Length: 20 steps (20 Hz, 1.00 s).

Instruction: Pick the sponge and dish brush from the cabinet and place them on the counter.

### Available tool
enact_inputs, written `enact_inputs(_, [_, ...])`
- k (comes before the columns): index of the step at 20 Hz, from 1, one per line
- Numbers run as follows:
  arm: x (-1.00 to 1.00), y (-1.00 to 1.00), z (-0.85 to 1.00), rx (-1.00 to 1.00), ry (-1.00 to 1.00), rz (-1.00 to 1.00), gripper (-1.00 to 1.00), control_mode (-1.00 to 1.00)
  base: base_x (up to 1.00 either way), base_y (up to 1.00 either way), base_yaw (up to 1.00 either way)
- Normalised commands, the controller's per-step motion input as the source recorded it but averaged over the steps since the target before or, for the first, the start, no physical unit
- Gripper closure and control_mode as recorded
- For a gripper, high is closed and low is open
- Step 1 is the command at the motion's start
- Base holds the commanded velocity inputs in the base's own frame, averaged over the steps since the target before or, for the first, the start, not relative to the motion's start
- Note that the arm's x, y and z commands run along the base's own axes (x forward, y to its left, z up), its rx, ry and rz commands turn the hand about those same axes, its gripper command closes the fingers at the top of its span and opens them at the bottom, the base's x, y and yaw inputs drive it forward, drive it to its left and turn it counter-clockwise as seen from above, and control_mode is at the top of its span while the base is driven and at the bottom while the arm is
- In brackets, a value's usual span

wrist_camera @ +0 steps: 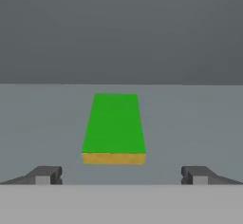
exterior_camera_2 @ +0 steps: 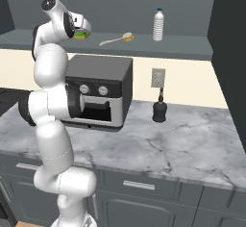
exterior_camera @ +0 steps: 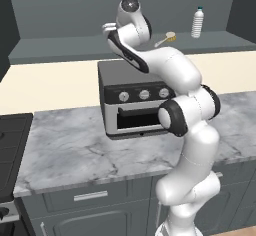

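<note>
The sponge (wrist_camera: pixel 114 126), green on top over a yellow layer, lies flat on the grey shelf of the cabinet (wrist_camera: pixel 204 123), straight ahead of my gripper (wrist_camera: pixel 121 175). The gripper is open and empty, with one fingertip on each side and a little short of the sponge's near edge. From the right base view, the sponge (exterior_camera_2: pixel 83 35) peeks out just past my raised hand. The dish brush (exterior_camera_2: pixel 116 39) lies on the same shelf to the right of the sponge, also seen as dish brush (exterior_camera: pixel 166 38) beside the arm. Below spreads the marbled counter (exterior_camera: pixel 70 145).
A clear plastic bottle (exterior_camera_2: pixel 158 24) stands on the shelf right of the brush. A dark toaster oven (exterior_camera: pixel 134 100) sits on the counter under the arm. A black soap dispenser (exterior_camera_2: pixel 159 110) stands by the wall. A black stovetop (exterior_camera: pixel 11 145) borders the counter's left end.
</note>
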Motion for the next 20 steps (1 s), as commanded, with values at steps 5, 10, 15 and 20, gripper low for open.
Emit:
enact_inputs(5, [0.06,0.0,-0.02,0.0,-0.05,0.01,-1.0,-1.0,0.0,0.0,0.0])
enact_inputs(10, [0.21,0.0,-0.09,0.0,-0.01,0.0,-1.0,-1.0,0.0,0.0,0.0])
enact_inputs(15, [0.47,0.0,-0.02,0.0,0.0,0.0,-1.0,-1.0,0.0,0.0,0.0])
enact_inputs(20, [0.53,0.04,-0.01,0.0,0.0,0.0,-1.0,-1.0,0.0,0.0,0.0])
